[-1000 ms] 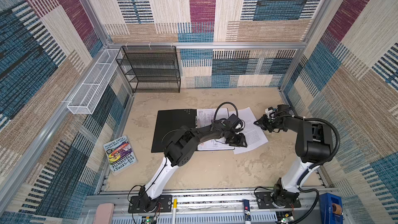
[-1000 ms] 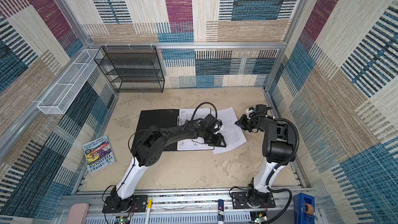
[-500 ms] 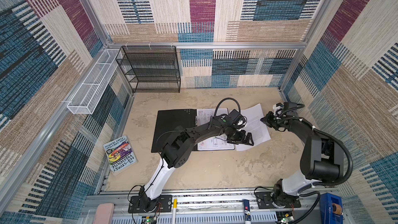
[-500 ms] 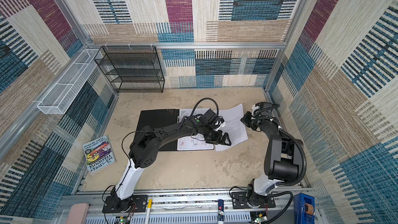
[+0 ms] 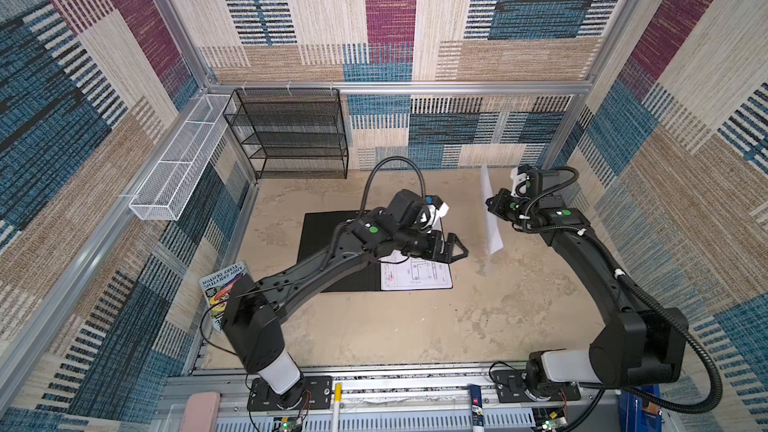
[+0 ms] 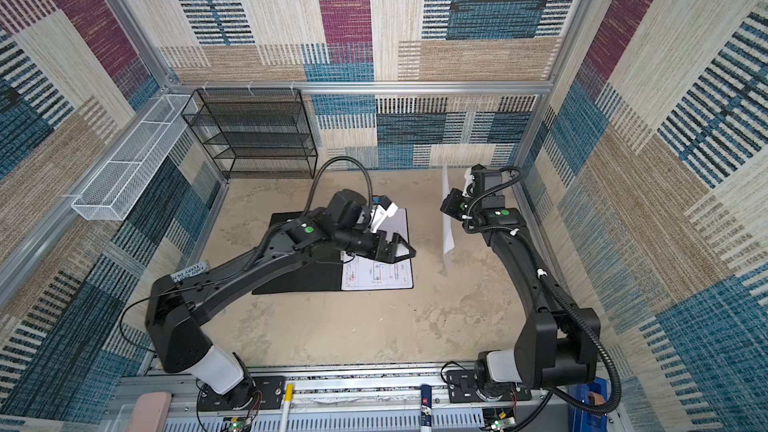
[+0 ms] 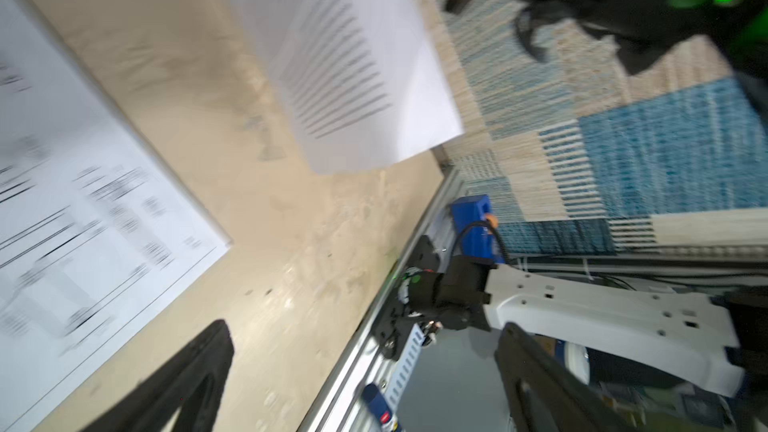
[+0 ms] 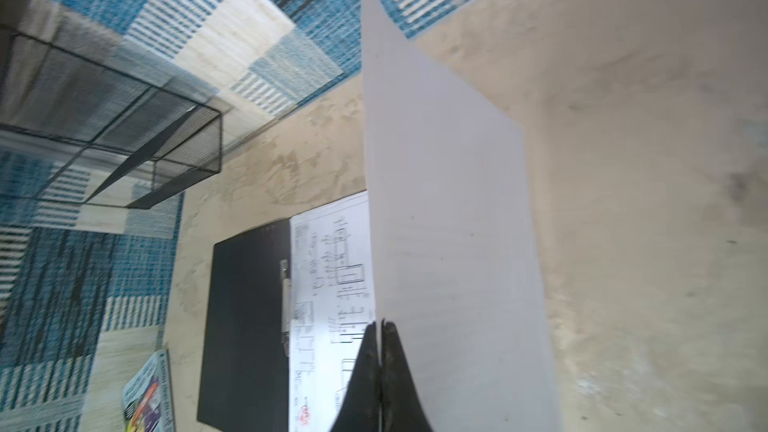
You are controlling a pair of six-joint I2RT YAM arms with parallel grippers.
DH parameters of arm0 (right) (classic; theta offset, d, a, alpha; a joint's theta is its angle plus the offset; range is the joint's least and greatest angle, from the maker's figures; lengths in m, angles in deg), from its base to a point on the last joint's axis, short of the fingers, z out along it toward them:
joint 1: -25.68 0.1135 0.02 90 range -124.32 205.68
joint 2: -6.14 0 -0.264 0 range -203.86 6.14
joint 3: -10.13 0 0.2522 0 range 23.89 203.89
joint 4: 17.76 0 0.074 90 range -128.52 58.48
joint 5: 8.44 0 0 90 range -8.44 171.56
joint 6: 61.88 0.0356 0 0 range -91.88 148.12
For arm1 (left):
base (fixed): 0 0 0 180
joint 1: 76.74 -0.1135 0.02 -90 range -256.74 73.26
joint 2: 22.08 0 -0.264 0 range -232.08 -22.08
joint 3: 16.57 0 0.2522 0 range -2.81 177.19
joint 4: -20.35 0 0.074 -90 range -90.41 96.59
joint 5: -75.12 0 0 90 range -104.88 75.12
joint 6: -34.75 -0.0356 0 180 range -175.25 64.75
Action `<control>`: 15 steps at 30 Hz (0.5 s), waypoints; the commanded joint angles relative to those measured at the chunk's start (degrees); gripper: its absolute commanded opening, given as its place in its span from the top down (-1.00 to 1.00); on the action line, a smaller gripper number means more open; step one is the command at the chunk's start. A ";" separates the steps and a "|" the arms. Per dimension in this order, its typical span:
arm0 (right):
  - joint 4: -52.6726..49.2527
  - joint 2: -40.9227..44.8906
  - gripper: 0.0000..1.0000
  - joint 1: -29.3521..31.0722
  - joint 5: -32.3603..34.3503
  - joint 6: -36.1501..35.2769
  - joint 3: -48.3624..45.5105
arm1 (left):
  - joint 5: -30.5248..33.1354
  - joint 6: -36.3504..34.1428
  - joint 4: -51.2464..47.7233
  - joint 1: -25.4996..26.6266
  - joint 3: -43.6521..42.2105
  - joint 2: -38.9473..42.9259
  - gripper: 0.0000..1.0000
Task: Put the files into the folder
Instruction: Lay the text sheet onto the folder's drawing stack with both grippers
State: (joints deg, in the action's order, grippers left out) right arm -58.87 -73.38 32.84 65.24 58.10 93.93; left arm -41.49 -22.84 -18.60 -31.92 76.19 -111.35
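Observation:
The folder point(image 5: 328, 251) lies open on the table, black inside up, its metal clip point(image 8: 284, 297) along the spine. One printed sheet of the files point(image 5: 415, 276) rests flat on the folder's right half. My right gripper point(image 5: 493, 206) is shut on another sheet point(image 5: 491, 222), which it holds off the table, standing on edge to the right of the folder. In the right wrist view the jaws point(image 8: 380, 326) pinch that sheet's point(image 8: 449, 222) near edge. My left gripper point(image 5: 455, 249) hovers open and empty over the flat sheet's far right part, a short way left of the held sheet.
A colourful book point(image 5: 222, 292) lies at the left table edge, partly behind my left arm. A black wire rack point(image 5: 291, 135) stands at the back left, with a white wire basket point(image 5: 178, 160) on the left wall. A blue box point(image 7: 473, 222) sits beyond the front rail.
My left gripper has opened, let go of the loose sheet and risen. My right gripper has lifted that sheet off the table and turned it up on edge.

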 commanded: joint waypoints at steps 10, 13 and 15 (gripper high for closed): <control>7.76 -12.44 1.00 20.76 0.36 13.90 16.70 | 14.19 -3.99 -9.04 -21.94 -25.50 31.44 -0.98; 8.13 -11.88 1.00 20.26 2.97 14.42 14.74 | 11.61 -3.74 -9.11 -24.95 -27.26 33.08 -0.98; 8.73 -11.35 1.00 19.13 3.59 14.85 11.74 | 8.78 -4.44 -8.99 -25.95 -27.50 32.65 -0.98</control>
State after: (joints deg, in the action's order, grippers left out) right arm -52.03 -85.32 52.67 67.17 70.67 107.92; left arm -29.71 -25.25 -27.43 -56.92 49.18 -78.68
